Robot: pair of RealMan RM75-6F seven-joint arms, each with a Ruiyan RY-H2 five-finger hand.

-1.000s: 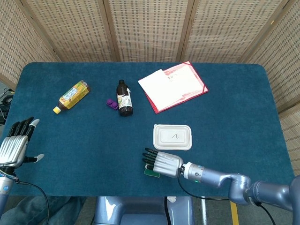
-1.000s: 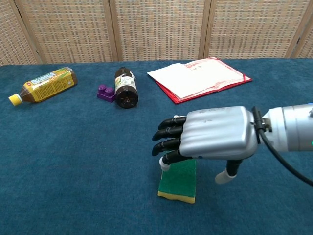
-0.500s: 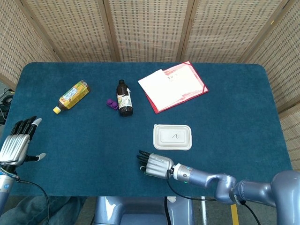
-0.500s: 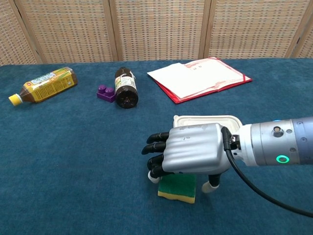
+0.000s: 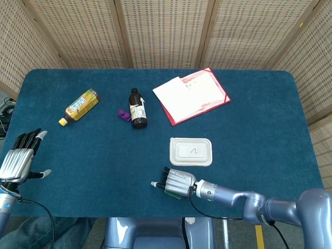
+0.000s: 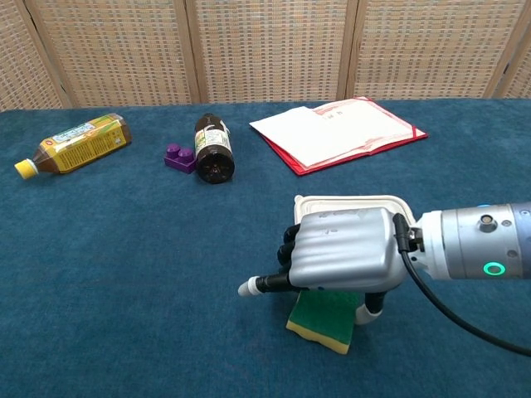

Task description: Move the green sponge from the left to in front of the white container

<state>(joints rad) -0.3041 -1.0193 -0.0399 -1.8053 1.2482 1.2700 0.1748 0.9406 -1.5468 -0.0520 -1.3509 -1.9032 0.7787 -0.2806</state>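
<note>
The green sponge (image 6: 322, 319) with a yellow underside lies under my right hand (image 6: 344, 253), just in front of the white container (image 6: 348, 201). It sits tilted, one corner toward the table's front edge. The hand grips it, with fingers curled over its left side and the thumb at its right; one finger points left. In the head view the right hand (image 5: 177, 181) covers most of the sponge (image 5: 173, 193), below the white container (image 5: 191, 151). My left hand (image 5: 18, 158) hovers at the table's left edge, fingers spread and holding nothing.
A yellow drink bottle (image 5: 79, 106) lies at the far left. A dark bottle (image 5: 137, 108) and a small purple block (image 5: 123, 114) lie mid-table. A red folder with white papers (image 5: 191, 95) is at the back. The sponge is close to the table's front edge.
My right hand came down and closed its fingers around the sponge. The sponge shifted slightly right and turned askew. The left hand stayed put.
</note>
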